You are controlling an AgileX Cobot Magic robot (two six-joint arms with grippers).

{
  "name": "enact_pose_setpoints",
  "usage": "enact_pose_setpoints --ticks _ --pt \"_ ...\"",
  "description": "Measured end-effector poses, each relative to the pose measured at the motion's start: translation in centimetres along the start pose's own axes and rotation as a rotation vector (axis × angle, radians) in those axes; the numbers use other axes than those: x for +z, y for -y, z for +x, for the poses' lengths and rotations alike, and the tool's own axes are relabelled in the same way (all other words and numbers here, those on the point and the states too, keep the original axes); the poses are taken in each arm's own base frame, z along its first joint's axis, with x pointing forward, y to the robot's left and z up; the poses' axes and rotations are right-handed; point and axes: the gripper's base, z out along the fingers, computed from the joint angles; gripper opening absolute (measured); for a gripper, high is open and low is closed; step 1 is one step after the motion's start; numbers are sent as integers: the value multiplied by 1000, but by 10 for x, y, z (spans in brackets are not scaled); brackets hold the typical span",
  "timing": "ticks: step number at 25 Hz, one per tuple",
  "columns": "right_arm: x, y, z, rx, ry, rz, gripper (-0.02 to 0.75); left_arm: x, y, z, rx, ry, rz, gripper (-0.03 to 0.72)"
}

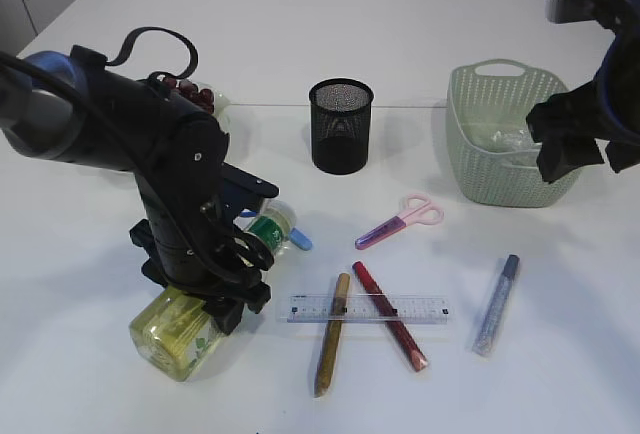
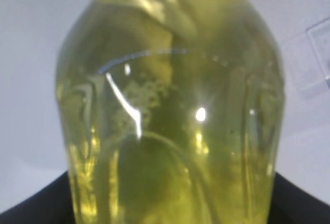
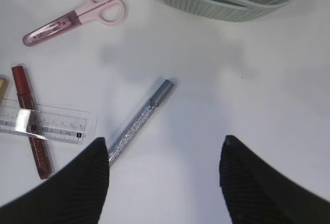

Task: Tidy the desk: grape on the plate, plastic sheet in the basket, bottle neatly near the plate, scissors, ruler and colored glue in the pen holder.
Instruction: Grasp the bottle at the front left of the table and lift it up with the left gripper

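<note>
The left tool [image 1: 215,289] is over the lying bottle [image 1: 180,339] on the surface [image 1: 560,374], grip unclear, so the bottle step seems in hand and next needs a firm closing, while the right tool [image 3: 164,170] hangs open above the silver-blue glue stick [image 3: 139,121].

My desk [image 1: 560,334] is still messy: bottle [image 1: 180,334] lying on its side front left, ruler [image 1: 370,308] across the gold and red glue sticks [image 1: 390,316], silver-blue one off right. Pink scissors [image 1: 400,221] sit between pen holder [image 1: 341,125] and basket [image 1: 505,134], which holds the plastic sheet [image 1: 505,140].
</note>
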Motion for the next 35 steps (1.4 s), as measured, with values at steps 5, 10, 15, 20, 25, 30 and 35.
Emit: enact_pose_setpoints --ticks 5,10,15,20,25,30,35 --pt "0 0 0 0 0 0 524 -1 -1 0 9 -2 -9 447" --pt "0 0 0 0 0 0 523 -5 -2 1 20 7 -18 446" --pt "0 0 0 0 0 0 524 -27 -4 0 20 70 -14 445" --pt "0 0 0 0 0 0 524 -47 -6 0 22 126 -14 444" --pt "0 0 0 0 0 0 523 -66 -10 9 43 201 -28 444" --pt "0 0 0 0 0 0 523 -80 -14 36 56 291 -15 444" --pt "0 0 0 0 0 0 524 -88 -21 67 49 369 3 444"
